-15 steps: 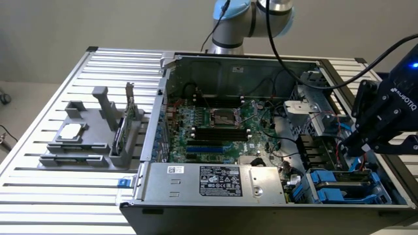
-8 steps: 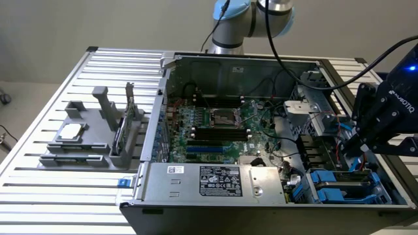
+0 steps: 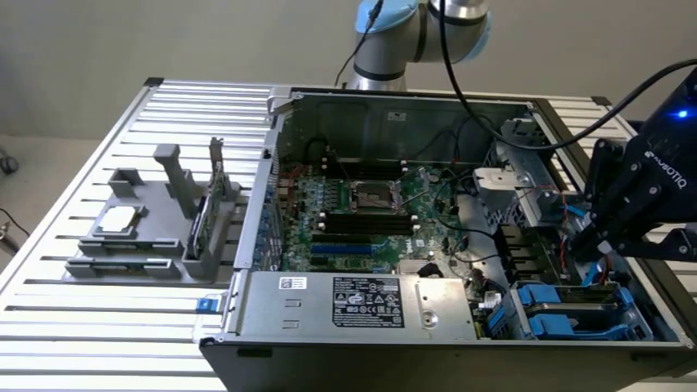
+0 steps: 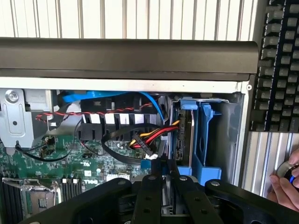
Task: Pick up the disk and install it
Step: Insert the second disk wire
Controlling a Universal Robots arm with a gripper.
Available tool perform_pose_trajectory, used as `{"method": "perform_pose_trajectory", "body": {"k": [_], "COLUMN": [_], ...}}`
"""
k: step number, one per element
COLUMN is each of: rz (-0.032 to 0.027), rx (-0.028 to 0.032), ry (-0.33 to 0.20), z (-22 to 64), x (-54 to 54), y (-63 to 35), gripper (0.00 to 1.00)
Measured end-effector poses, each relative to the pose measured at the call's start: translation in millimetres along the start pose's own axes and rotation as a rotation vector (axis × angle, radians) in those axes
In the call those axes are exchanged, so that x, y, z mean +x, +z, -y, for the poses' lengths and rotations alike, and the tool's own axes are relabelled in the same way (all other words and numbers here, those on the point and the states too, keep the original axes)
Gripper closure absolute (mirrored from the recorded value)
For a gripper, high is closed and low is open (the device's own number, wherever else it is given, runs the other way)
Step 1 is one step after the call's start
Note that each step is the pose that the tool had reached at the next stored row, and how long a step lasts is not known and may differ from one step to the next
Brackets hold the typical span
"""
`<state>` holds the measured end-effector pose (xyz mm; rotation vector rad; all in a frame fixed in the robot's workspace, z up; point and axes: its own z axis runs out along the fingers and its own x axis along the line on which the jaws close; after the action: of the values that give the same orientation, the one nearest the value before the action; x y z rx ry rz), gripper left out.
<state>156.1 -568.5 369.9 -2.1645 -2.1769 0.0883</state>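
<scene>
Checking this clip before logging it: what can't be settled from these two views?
- Disk: wrist view gives it edge-on inside the blue carrier; label unseen.
- Whether the end effector grips anything: fingertips close together, contact unclear.
- Hand: cut by the frame edge.

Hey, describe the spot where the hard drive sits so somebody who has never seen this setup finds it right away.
Start at the open computer case on the slatted table. Follow its front edge past the silver power supply to the corner at the exterior view's right. There the disk sits in its bay, framed in bright blue plastic.
</scene>
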Motion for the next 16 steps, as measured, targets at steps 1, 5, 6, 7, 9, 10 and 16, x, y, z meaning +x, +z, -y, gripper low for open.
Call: {"method": "perform_pose_trajectory", "body": {"k": [1, 5, 6, 7, 9, 10, 16], "rz": [0.0001, -0.0004, -0.0005, -0.0022, -0.0156, -0.0227, -0.0653], "rx": [0.0000, 0.0000, -0.0001, -0.0002, -0.0009, -0.0015, -0.0038], "ry": [0.000, 0.000, 0.000, 0.000, -0.001, -0.002, -0.005], "z": [0.8, 1.2, 1.2, 1.1, 1.0, 1.0, 0.7], "x": [-0.4, -2.2, -2.6, -3.4, -6.3, -7.9, -17.1], "y": [0.1, 0.8, 1.2, 1.6, 2.9, 3.6, 7.1], "gripper": [0.84, 0.84, 0.84, 0.84, 0.84, 0.84, 0.84]}}
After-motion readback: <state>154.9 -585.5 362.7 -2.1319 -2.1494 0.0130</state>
